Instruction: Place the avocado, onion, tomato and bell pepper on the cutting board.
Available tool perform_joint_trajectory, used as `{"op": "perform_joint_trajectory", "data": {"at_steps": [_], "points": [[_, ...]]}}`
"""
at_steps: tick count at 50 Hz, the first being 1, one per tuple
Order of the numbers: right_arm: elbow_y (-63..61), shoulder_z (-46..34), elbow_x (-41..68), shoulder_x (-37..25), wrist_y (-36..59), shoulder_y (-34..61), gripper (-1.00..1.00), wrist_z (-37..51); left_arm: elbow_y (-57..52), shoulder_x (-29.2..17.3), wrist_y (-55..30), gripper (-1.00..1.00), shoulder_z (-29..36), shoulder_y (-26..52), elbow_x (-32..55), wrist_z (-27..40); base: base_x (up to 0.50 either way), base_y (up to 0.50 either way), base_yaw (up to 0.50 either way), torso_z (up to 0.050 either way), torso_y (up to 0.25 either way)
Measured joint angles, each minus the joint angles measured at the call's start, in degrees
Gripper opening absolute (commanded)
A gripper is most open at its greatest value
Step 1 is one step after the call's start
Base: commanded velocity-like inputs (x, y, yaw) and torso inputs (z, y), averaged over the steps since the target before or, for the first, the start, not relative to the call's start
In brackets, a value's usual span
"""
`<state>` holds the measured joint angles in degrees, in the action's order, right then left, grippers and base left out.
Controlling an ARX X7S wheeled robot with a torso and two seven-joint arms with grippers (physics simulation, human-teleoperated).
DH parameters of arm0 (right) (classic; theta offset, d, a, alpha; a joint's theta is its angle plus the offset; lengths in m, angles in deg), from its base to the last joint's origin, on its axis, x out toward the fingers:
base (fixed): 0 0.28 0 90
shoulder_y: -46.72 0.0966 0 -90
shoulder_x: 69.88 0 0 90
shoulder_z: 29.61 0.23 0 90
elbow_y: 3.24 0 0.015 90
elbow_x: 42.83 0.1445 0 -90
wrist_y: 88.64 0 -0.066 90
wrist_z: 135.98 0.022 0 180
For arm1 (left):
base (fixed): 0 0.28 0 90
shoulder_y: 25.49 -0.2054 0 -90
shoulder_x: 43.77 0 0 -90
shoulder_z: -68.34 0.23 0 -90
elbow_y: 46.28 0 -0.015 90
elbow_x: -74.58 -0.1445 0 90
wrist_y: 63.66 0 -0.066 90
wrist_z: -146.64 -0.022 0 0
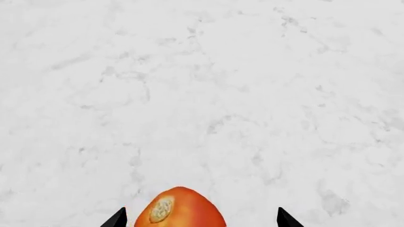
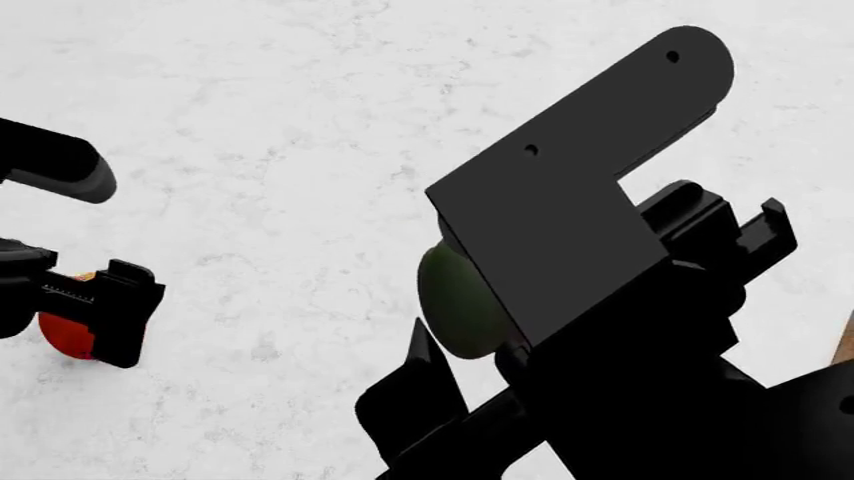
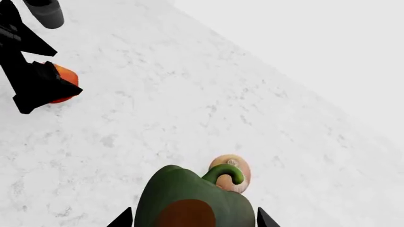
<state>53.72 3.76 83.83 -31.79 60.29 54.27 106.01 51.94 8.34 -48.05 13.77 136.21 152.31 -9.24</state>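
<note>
While each hand straddles a vegetable, nothing can be seen resting on the cutting board, so the task looks barely begun. In the left wrist view the left hand (image 1: 200,218) has the tomato (image 1: 180,208) between its two dark fingertips, with gaps on both sides, so it reads as spread and not yet clamped. The tomato sits on the white marble desk (image 1: 202,94). The right hand (image 3: 191,220) brackets the green bell pepper (image 3: 189,201); whether it is clenched on the pepper I cannot tell. Just beyond the pepper's curled stem lies the onion (image 3: 235,170), on the desk. Only a brown sliver at the head view's right edge may be the board (image 2: 845,345). The avocado is not in sight. All four items appear still to be moved.
</note>
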Motion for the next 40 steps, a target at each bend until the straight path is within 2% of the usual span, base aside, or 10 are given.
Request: {"op": "perform_joint_trajectory", "data": {"at_steps": [33,34,40], "points": [[-0.59,-0.57,0.96,0.08,-0.40,0.70,-1.00,0.77,6.46,1.18,7.78,1.00,3.51,-5.18,-6.50,-5.48,0.00,0.00,0.00,0.000,0.000],[-0.58,-0.59,1.05,0.11,-0.39,0.80,-1.00,0.82,6.58,1.20,7.92,-1.00,3.52,-5.37,-6.52,-5.52,0.00,0.00,0.00,0.000,0.000],[-0.50,-0.72,1.68,0.22,-0.33,1.43,-1.00,1.17,6.66,1.14,8.52,-1.00,2.82,-6.07,-7.07,-5.52,0.00,0.00,0.00,0.000,0.000]]}}
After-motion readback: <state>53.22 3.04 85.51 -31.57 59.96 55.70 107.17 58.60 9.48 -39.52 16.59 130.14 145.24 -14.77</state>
